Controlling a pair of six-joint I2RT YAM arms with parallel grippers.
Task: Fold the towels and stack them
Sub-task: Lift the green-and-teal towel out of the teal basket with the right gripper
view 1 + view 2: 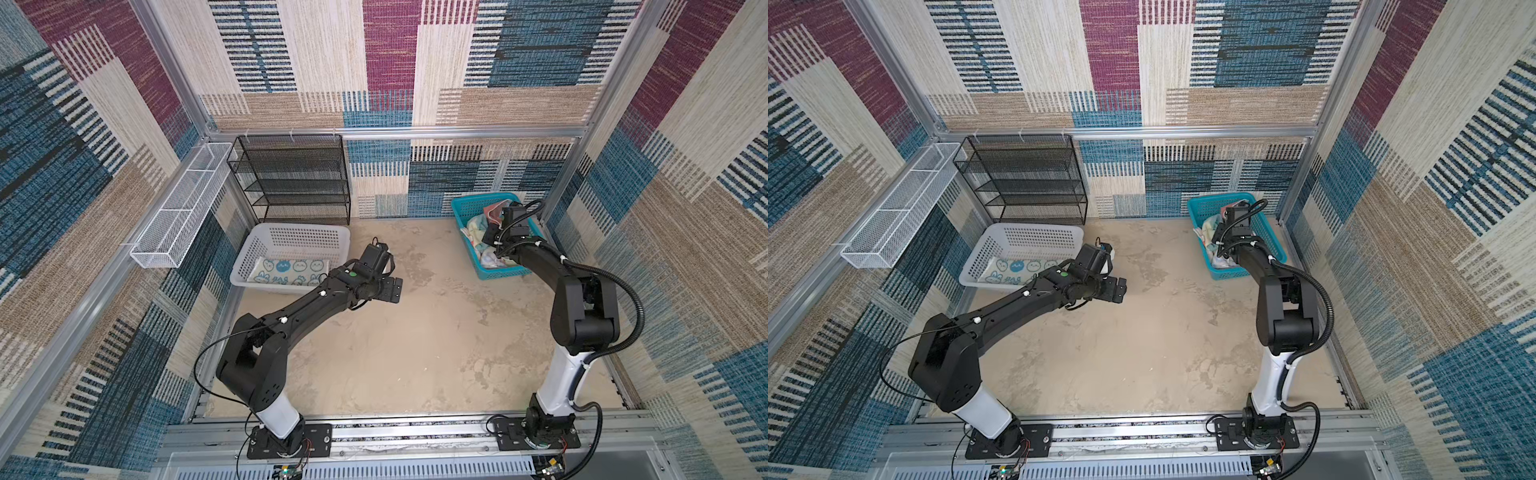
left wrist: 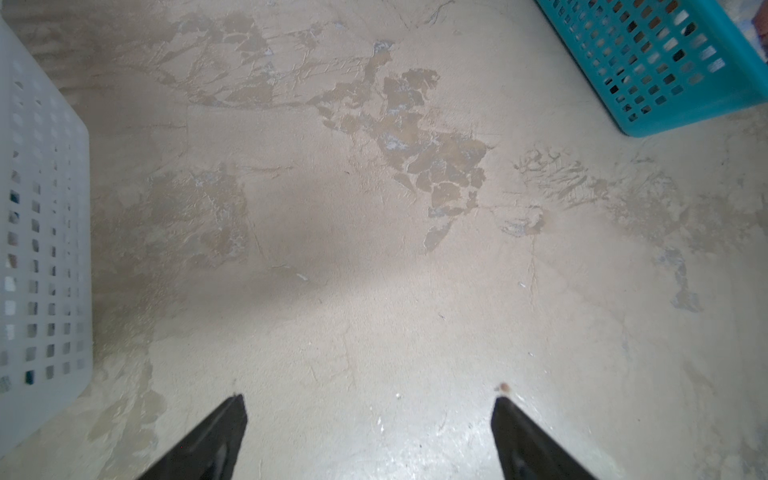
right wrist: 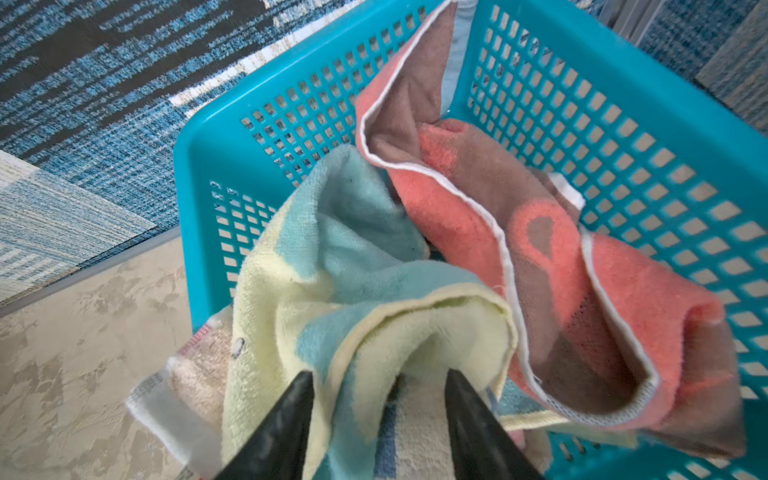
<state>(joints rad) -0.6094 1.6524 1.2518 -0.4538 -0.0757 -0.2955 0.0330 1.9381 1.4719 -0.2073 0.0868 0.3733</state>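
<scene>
Jaws of right gripper [image 3: 378, 376] straddle a yellow towel [image 3: 270, 332] fold inside teal basket [image 3: 623, 124] — clamped or not, cannot tell; left gripper [image 2: 368, 401] well apart from that basket — jaws spread wide.

Bright even light, soft shadows, wrist-view blur.

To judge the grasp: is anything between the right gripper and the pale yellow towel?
Nothing visible does: the right gripper straddles a fold of the pale yellow towel; the coral towel lies beside it.
</scene>
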